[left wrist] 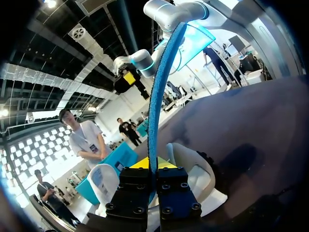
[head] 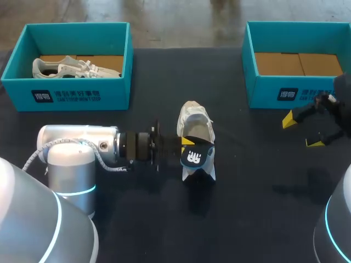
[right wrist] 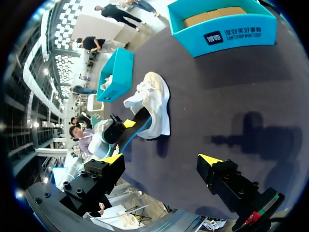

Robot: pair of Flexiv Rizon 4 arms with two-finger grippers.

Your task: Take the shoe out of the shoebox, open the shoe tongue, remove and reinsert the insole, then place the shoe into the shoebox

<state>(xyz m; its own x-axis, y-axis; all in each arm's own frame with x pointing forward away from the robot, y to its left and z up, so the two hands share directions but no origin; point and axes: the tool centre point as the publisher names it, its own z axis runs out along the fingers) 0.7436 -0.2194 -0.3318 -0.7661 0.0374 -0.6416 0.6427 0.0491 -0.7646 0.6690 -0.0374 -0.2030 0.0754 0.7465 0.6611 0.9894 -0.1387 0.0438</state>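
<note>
- My left gripper [head: 187,143] sat nearest me, towards the middle of the table [head: 247,192], its fingers closed flat on one end of the blue insole [head: 197,156]. The pinch looked narrow and close to the rim. I judged that a sideways tug could let the insole slide out or fold over.
- The insole ran on edge ahead of the fingers [left wrist: 145,163] and bowed over the shoe's heel. I could not tell whether its far end sat inside the shoe. If it did, a quick pull might drag the shoe along rather than free the insole.
- The shoe [head: 194,121] lay in the middle of the table, toe towards the far edge, with nothing holding it down. It looked light, so I thought any push during reinsertion could skate or tip it.
- My right gripper [head: 301,131] hung near the right edge, well apart from the shoe, fingers spread wide and empty. From there it could not steady the shoe, and a reach across risked crossing my left arm.
- The right shoebox [head: 290,90] stood at the far right corner, holding only cardboard. The left shoebox [head: 66,96] stood at the far left corner with a second shoe [head: 74,68] in it. A return to the left one could land on that shoe.
</note>
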